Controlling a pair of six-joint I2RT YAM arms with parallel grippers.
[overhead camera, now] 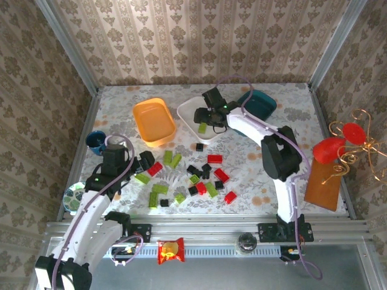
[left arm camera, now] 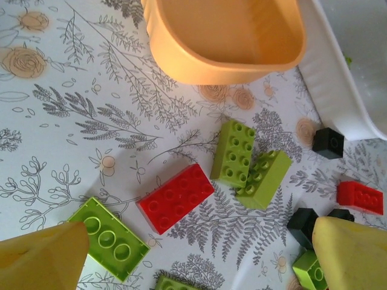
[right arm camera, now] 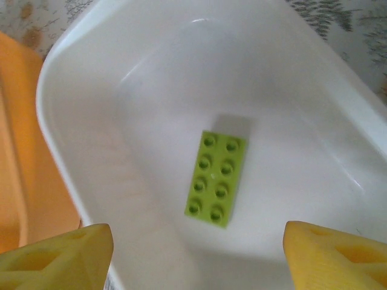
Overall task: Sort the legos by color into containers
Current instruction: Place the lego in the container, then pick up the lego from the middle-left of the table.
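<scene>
A tabletop (overhead camera: pixel 121 103) with a pale floral pattern carries three tubs along its far edge: an orange tub (overhead camera: pixel 155 121) toward the left, a white tub (overhead camera: pixel 186 115) at the middle, and a dark teal tub (overhead camera: pixel 263 106) nearer the far right corner. The right gripper (right arm camera: pixel 196 248) hangs over the white tub, its yellow fingers spread wide with nothing between them. Beneath it, one lime green brick (right arm camera: pixel 216 178) lies flat, studs up, on the tub's floor. The other legos (overhead camera: pixel 221 175), red, lime green and black, lie scattered across the middle of the tabletop toward its near edge. The left gripper (left arm camera: pixel 196 260) hovers over the left part of that scatter, its fingers also spread and empty. Just ahead of it on the tabletop lie a red brick (left arm camera: pixel 175 197) and two touching green bricks (left arm camera: pixel 233 151), near the orange tub's wall. A small dark blue cup (overhead camera: pixel 95 142) sits at the left edge.
</scene>
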